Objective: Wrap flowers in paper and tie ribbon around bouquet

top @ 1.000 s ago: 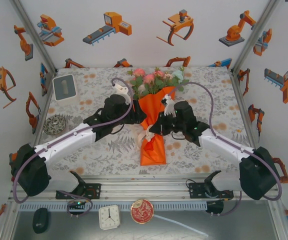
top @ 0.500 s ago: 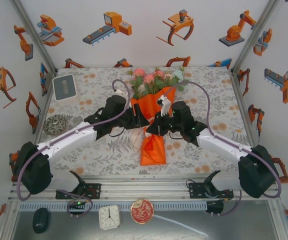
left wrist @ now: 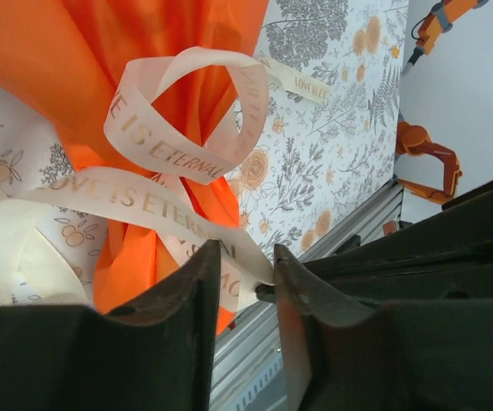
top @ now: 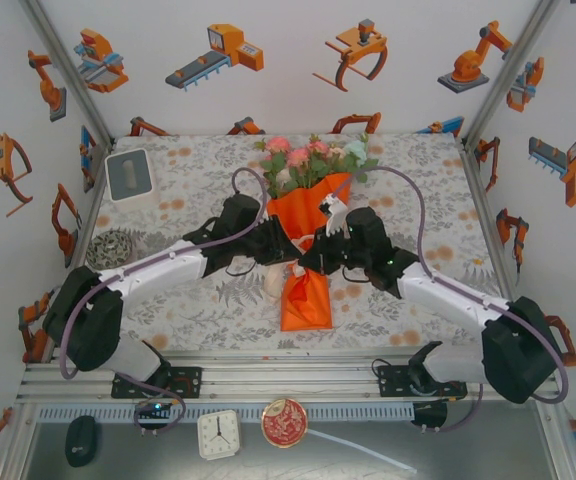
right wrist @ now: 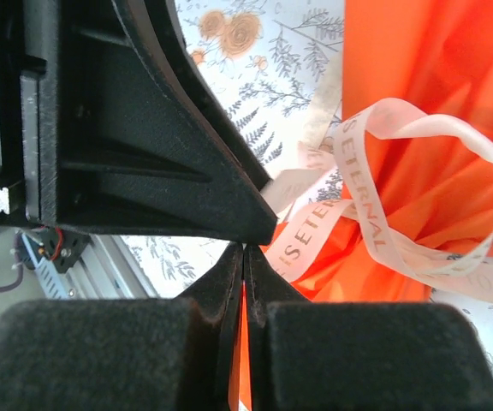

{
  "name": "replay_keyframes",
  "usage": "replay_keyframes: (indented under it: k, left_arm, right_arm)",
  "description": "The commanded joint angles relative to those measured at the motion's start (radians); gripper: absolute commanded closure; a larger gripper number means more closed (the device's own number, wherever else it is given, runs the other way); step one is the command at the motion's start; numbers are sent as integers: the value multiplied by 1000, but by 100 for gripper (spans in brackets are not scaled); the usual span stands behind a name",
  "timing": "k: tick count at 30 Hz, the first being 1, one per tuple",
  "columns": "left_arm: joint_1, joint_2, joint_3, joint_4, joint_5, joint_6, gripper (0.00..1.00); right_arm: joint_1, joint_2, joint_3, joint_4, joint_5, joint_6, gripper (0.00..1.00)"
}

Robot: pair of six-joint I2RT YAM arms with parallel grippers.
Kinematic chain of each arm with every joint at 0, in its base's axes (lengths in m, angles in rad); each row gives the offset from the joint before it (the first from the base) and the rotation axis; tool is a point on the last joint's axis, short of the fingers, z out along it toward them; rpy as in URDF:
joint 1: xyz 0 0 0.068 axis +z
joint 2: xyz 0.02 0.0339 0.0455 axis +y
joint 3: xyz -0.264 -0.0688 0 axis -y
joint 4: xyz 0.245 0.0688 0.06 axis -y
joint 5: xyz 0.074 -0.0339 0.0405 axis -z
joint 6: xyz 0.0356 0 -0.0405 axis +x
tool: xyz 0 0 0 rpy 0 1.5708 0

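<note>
From above, the bouquet (top: 306, 300) lies on the table (top: 188, 170), blooms toward 12 o'clock; left gripper (top: 284, 246) at its 9, right gripper (top: 314, 256) at its 3; the wrist views add the ribbon (left wrist: 178, 154) and its lettered loops; left jaws narrow, a strand across their gap; right jaws pressed together beside it.

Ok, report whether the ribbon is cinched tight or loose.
Loose: the ribbon forms open, slack loops standing off the orange paper.

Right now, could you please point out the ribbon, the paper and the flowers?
ribbon (left wrist: 157, 145), left wrist view, on its printed loop.
paper (top: 306, 305), top external view, on the cone's lower tail.
flowers (top: 298, 157), top external view, on a pink bloom.
</note>
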Motion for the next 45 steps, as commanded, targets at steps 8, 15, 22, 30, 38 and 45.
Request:
replay_keyframes:
  k: [8,15,22,30,38,45]
  left_arm:
    - [6,8,-29,32,59,-41,100]
    - [36,-78,-39,-86,-35,135,100]
    - [37,-150,-44,-131,-55,255,100]
    - [38,-189,-38,-213,-188,318,100]
    - [38,-170,-24,-209,-177,332,100]
    - [38,-177,-28,-198,-176,321,100]
  right_arm:
    - [2,-50,-26,97,54,-18,77]
    - [-112,-115,25,-144,210,120,53]
    - [-175,87,168,-267,254,136,55]
    - [-69,112,201,-246,194,8,63]
    - [25,253,282,-245,196,-38,40]
    - [25,339,359,-236,141,-60,73]
